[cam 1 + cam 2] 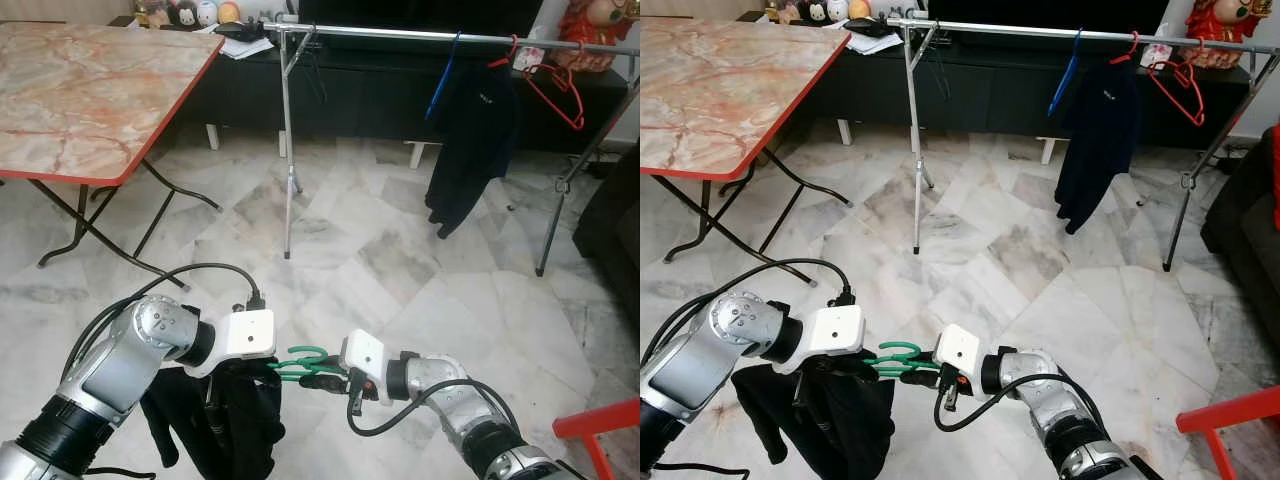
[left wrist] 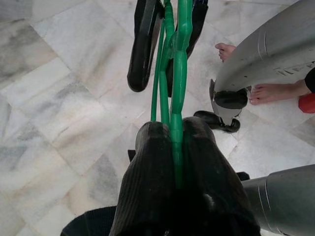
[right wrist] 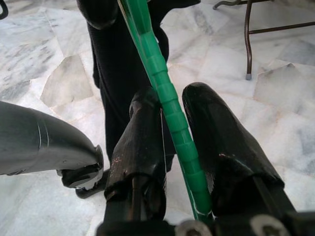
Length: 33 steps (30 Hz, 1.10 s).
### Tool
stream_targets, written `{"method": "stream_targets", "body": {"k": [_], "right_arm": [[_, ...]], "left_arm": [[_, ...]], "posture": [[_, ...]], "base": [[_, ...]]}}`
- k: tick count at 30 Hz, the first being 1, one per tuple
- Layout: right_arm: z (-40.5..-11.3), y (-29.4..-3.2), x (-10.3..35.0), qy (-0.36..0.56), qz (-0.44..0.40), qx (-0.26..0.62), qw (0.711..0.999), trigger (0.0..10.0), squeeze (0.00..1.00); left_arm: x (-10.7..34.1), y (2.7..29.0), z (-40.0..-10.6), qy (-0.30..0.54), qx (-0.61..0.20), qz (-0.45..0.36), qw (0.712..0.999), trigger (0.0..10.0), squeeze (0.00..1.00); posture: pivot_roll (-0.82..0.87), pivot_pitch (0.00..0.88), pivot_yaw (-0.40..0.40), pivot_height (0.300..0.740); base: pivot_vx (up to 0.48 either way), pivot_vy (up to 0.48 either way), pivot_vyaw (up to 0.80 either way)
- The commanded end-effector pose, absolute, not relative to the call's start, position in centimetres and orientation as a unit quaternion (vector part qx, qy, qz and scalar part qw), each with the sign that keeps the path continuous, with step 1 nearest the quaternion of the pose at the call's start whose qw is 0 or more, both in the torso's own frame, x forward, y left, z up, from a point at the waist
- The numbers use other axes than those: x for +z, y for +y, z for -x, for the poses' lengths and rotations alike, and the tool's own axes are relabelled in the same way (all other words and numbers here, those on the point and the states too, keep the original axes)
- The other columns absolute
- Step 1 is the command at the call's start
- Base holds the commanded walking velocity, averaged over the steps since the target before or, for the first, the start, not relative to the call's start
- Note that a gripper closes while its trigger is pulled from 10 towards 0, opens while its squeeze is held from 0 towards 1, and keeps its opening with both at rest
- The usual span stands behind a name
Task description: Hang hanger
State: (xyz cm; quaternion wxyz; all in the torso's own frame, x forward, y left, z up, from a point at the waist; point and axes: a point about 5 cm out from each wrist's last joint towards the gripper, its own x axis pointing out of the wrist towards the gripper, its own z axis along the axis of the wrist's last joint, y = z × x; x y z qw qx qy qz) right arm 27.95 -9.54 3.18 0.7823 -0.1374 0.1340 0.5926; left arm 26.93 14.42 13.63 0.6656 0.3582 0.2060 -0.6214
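- Left eye view: two grippers meet low over the floor on one green hanger. The left gripper and the right gripper each hold it from their own side, and a black garment droops from it below the left arm. Behind stands one silver clothes rack carrying one empty blue hanger and a red hanger with a dark jacket, plus one empty red hanger. One folding table with a marble-pattern tabletop edged in red sits on the left. The floor is pale veined marble tile; a dark low cabinet runs along the back wall.
- Right eye view: same scene. One red chair corner shows at the lower right, and small figurines line the cabinet top.
- Left wrist view: the left gripper's fingers are pinched together on the hanger's thin green wire strands, which run on between the right gripper's two black fingers. A person's bare feet stand on the tile beyond the robot's silver leg.
- Right wrist view: the right gripper's fingers are closed against a ribbed, glossy green stem of the hanger, with the black garment hanging just past them.
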Motion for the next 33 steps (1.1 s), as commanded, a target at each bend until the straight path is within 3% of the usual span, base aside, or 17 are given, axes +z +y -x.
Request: {"method": "stream_targets", "body": {"k": [1, 3, 4, 22, 23, 24, 33], "right_arm": [[-28.2, -9.9, 3.5, 0.128, 0.124, 0.585, 0.791, 10.0, 0.0], [-28.1, -9.8, 3.5, 0.126, 0.12, 0.59, 0.788, 4.2, 0.0], [-28.1, -9.8, 3.5, 0.125, 0.119, 0.591, 0.788, 0.0, 0.0], [-28.0, -9.8, 3.4, 0.122, 0.11, 0.593, 0.788, 0.0, 0.0], [-28.3, -10.0, 3.6, 0.118, 0.112, 0.578, 0.8, 4.1, 0.0], [-28.6, -10.1, 3.8, 0.113, 0.111, 0.567, 0.808, 10.0, 0.0], [-29.3, -10.5, 4.5, 0.094, 0.089, 0.543, 0.829, 10.0, 0.0]], "left_arm": [[14.4, 13.9, -26.7, 0.188, -0.637, -0.361, 0.655, 10.0, 0.0], [14.3, 13.9, -26.7, 0.188, -0.638, -0.361, 0.654, 10.0, 0.0], [14.3, 13.9, -26.7, 0.188, -0.638, -0.361, 0.654, 10.0, 0.0], [14.2, 13.9, -26.6, 0.191, -0.638, -0.363, 0.652, 10.0, 0.0], [14.2, 13.9, -26.6, 0.192, -0.637, -0.363, 0.652, 10.0, 0.0], [14.1, 14.0, -26.6, 0.194, -0.636, -0.365, 0.651, 10.0, 0.0], [13.3, 14.3, -26.6, 0.211, -0.631, -0.381, 0.642, 10.0, 0.0]], "posture": [[0.06, 0.052, -0.071, 0.74], [0.06, 0.052, -0.07, 0.74], [0.06, 0.052, -0.07, 0.74], [0.06, 0.056, -0.068, 0.74], [0.06, 0.056, -0.068, 0.74], [0.06, 0.056, -0.067, 0.74], [0.06, 0.058, -0.067, 0.74]], "base": [[0.0, 0.0, 0.0], [0.0, 0.0, 0.0], [0.0, 0.0, 0.0], [0.0, 0.0, 0.0], [0.0, 0.0, 0.0], [0.0, 0.0, 0.0], [0.0, 0.0, 0.0]]}}
